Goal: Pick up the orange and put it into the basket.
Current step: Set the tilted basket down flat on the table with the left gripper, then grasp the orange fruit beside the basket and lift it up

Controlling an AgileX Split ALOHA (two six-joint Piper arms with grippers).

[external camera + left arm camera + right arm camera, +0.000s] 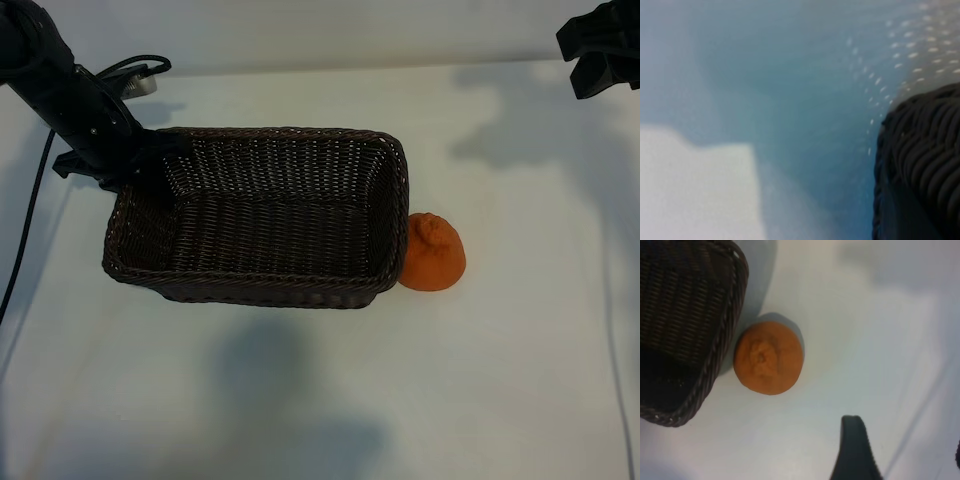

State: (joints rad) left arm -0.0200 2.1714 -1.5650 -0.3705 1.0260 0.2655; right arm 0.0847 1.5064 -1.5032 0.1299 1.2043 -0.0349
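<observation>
The dark brown rectangular woven wicker basket [260, 215] stands on the white worktop [480, 380] left of centre, its long side running parallel to the near edge. Its sloped walls end in a braided rim with rounded corners, and nothing lies inside it. The matte orange fruit [433, 252] rests on the worktop just beside the basket's right short wall, at its near right corner, touching or almost touching the weave. It is roundish and slightly lumpy, flat where it meets the surface, with a knobbly bump at its stem end facing up; the right wrist view shows that bump as a puckered centre [762, 356].

The black left gripper [150, 165] is at the basket's far left corner, clamped on the rim there. The black right gripper [598, 50] hangs over the far right corner of the worktop, jaws apart and holding nothing, well apart from the orange.
</observation>
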